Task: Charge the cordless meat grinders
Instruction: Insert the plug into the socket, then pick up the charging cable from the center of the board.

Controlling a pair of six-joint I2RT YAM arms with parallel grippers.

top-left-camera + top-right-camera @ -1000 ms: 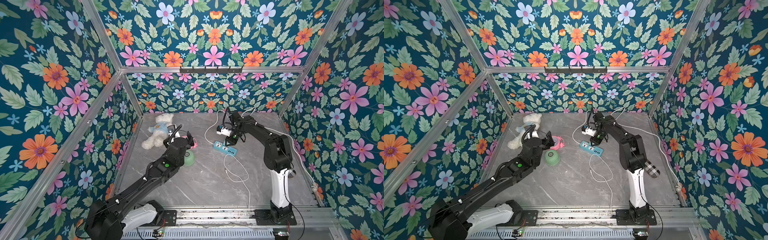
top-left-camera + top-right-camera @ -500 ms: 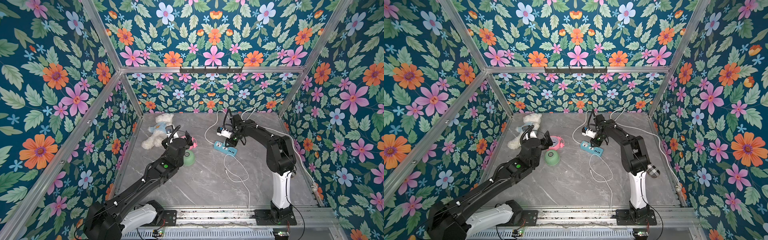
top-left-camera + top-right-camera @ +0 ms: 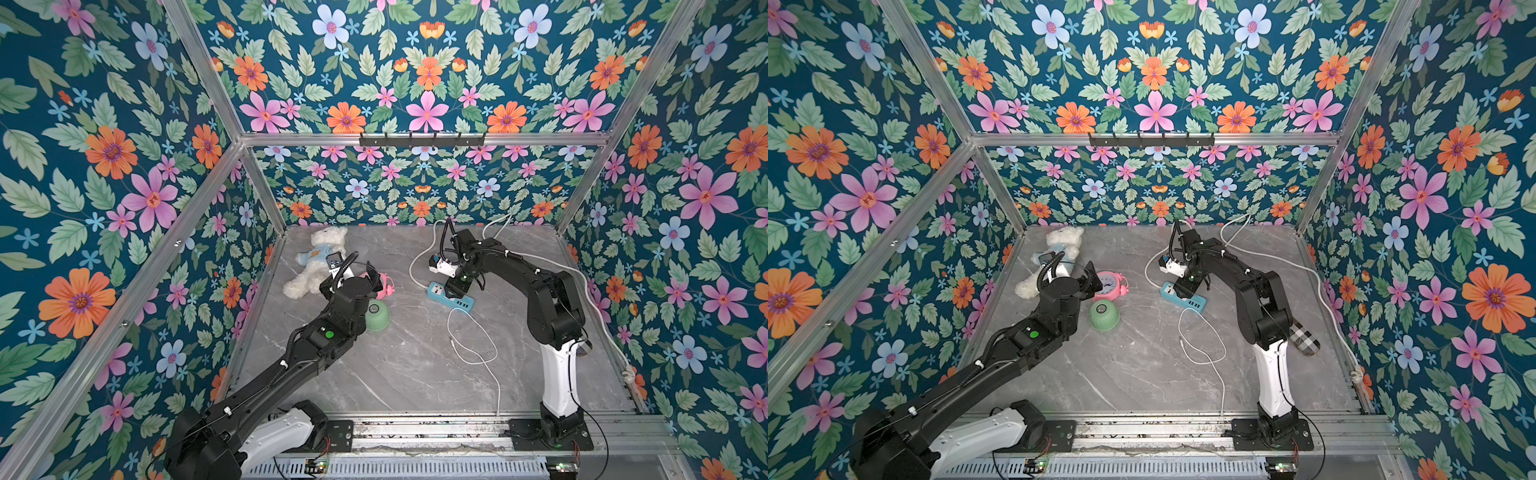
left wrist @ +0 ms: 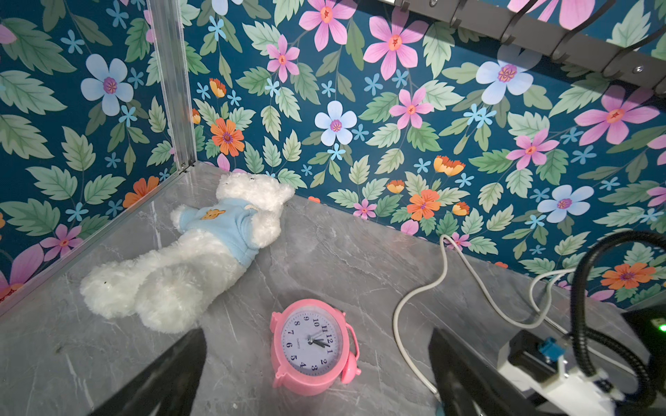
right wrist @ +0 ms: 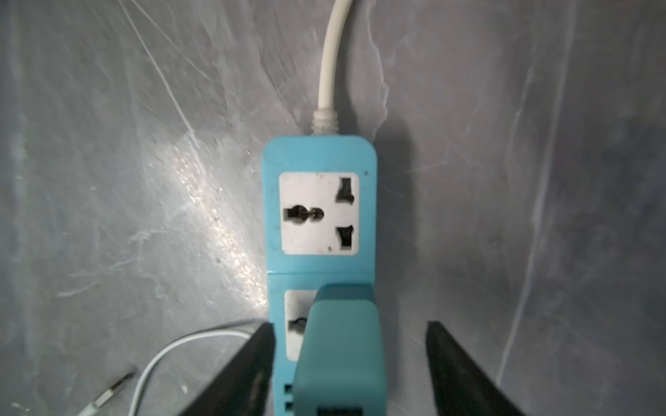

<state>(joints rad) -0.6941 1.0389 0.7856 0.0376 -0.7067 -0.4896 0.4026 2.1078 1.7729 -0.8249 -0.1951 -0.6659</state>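
While the mint-green grinder (image 3: 1104, 314) sits dome-up on the table (image 3: 1142, 382) with its silver button facing the ceiling, the next move appears to turn on bringing a lead to it. Being round, it offers no long axis, and no charging port can be made out. It rests just beside the left arm's wrist, nearer the robot's base than the pink alarm clock (image 4: 311, 345), and well apart from the blue power strip (image 5: 319, 158). That makes the left arm the nearer one to it. The left gripper (image 4: 317, 335) hovers over the clock with its jaws spread wide, holding nothing. The right gripper (image 5: 349, 329) points down along the strip's length, its jaws spread on either side of the teal adapter (image 5: 342, 356) with a clear gap on each side, so it grips nothing. The adapter seems seated in the strip's second socket. A white cable (image 5: 194, 336) loops across the table in front of the strip, toward the robot's base. Its free plug (image 5: 111, 392) lies loose and unconnected, closer to the right arm.
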